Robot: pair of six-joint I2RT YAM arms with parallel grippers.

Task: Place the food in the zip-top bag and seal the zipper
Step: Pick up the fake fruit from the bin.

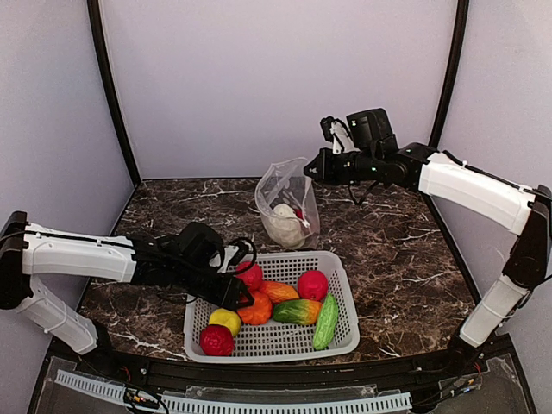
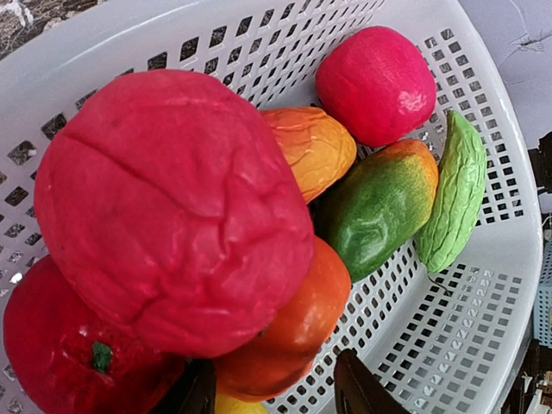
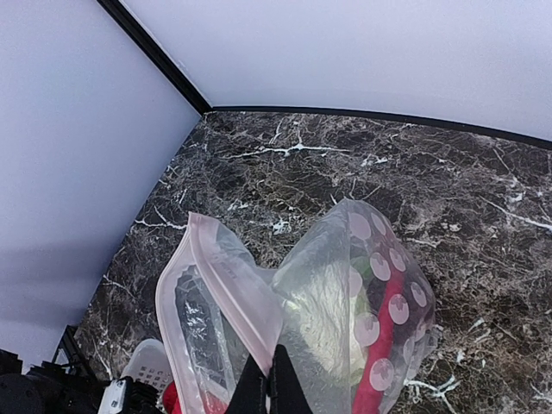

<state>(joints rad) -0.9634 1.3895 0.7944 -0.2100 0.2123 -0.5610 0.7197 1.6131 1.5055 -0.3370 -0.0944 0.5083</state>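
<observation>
Nearest, in the white slotted plastic basket (image 2: 448,345), the left gripper (image 2: 276,395) straddles a round orange-red toy fruit (image 2: 297,323), jaws apart, grip impossible to tell. Farther back, the right gripper (image 3: 270,384) pinches shut on the rim of the clear dotted zip-top bag (image 3: 345,302), holding it open. Loading looks underway, so next should come a firm squeeze, a lift and a carry to that mouth.

- zip-top bag (image 3: 345,319): thin clear plastic, glossy, creased, with pale matt dots
- basket (image 2: 483,345): white moulded plastic, slotted, smooth, low sheen
- red fruit (image 2: 172,207): wrinkled skin, dull gloss
- green gourd (image 2: 453,198): ribbed, pebbled, waxy
- table top (image 3: 345,164): dark marble look, white veins, polished
</observation>
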